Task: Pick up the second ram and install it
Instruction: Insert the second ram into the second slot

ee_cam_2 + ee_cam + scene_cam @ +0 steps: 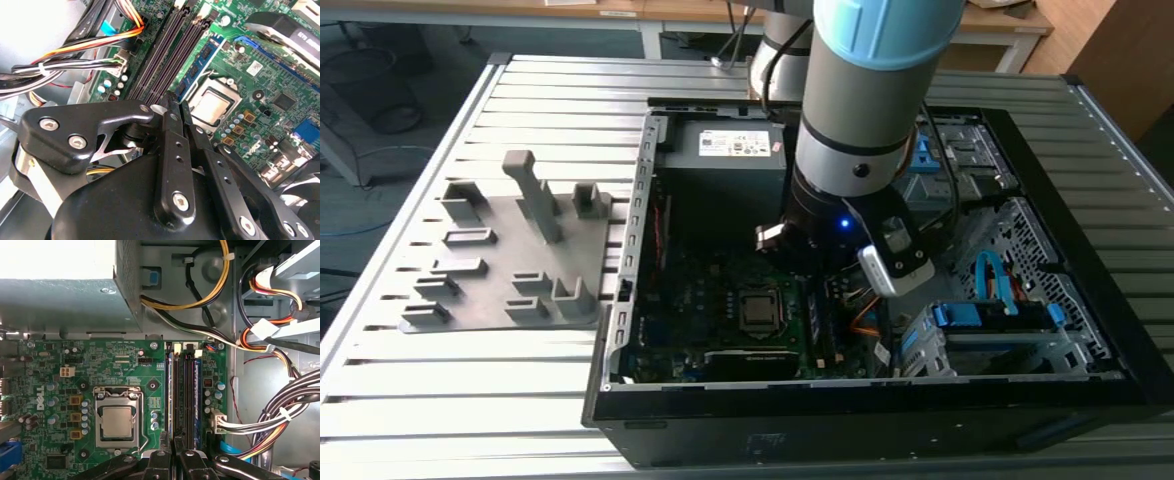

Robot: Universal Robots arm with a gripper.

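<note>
The pincer is seen lowered inside the open computer case, just above the memory slots of the green motherboard; its fingers are drawn close together with only a thin gap between the tips, and it cannot be told whether anything is clamped there. A ram stick with a blue-and-white label is seen seated upright in the slot nearest the processor socket; whether this is the second ram cannot be told. Dark empty slots lie beside it. Bundled cables are routed next to the slots. In the exterior view, a grey fixture with upright posts rests on the slatted bench, to the exterior view's left of the case.
</note>
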